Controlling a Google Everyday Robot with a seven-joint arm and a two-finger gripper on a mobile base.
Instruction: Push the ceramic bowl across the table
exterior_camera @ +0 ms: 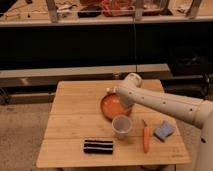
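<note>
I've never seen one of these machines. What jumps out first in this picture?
The big white arm reaches in from the right, its closed hand down over the right side of the orange bowl in the middle of the wooden table. Just in front of the bowl stands a white cup, with a carrot and a blue sponge further right.

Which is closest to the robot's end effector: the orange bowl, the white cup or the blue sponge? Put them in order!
The end effector is over the right side of the ceramic bowl.
1. ceramic bowl: right under it, in the middle of the table.
2. white cup: just in front of the bowl.
3. blue sponge: farthest, past the carrot, near the right edge.
</note>
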